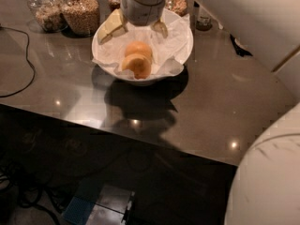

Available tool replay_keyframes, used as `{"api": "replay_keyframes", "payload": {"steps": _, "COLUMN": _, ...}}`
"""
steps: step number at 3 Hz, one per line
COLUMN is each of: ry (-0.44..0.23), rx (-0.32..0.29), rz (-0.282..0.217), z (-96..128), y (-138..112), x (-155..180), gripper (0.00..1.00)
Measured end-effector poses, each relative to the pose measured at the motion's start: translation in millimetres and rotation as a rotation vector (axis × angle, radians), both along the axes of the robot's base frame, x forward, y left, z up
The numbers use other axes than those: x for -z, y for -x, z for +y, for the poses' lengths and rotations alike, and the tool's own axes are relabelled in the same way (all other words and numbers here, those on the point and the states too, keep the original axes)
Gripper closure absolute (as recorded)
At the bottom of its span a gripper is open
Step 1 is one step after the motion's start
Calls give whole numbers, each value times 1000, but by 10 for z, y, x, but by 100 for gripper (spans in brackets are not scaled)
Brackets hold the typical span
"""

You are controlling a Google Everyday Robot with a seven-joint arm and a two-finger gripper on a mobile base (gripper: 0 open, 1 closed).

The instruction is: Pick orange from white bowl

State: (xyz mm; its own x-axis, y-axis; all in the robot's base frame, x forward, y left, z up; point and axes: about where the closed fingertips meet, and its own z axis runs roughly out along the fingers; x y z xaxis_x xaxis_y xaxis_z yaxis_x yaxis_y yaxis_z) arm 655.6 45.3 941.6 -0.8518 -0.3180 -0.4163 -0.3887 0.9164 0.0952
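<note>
The white bowl (pixel 180 48), wide and lined with crinkled white paper, stands on the dark table in the upper middle of the camera view. Two round fruits lie in it, touching. The paler yellow-orange one is the orange (pixel 138 47), toward the back. A deeper-orange fruit (pixel 138 66) lies in front of it. My gripper (pixel 136 30) hangs over the bowl's back half, just behind and above the orange. It is open, with one pale finger (pixel 110 29) over the left rim and the other (pixel 161 29) over the paper. It holds nothing.
Glass jars of grains (pixel 82 12) stand behind the bowl on the left, with more jars (pixel 177 0) and a small bottle (pixel 203 18) at the back. A black cable (pixel 26 60) runs at the left. My white arm (pixel 243 18) crosses the upper right. The table's front edge (pixel 140 142) is near.
</note>
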Motion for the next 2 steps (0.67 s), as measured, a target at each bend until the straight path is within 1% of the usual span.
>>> {"api": "replay_keyframes", "payload": {"steps": 1, "ry": -64, "rx": 66, "rz": 25, "z": -144, "y": 66, "x": 204, "gripper": 0}}
{"api": "replay_keyframes", "payload": {"steps": 2, "ry": -60, "rx": 63, "rz": 15, "z": -139, "y": 76, "x": 198, "gripper": 0}}
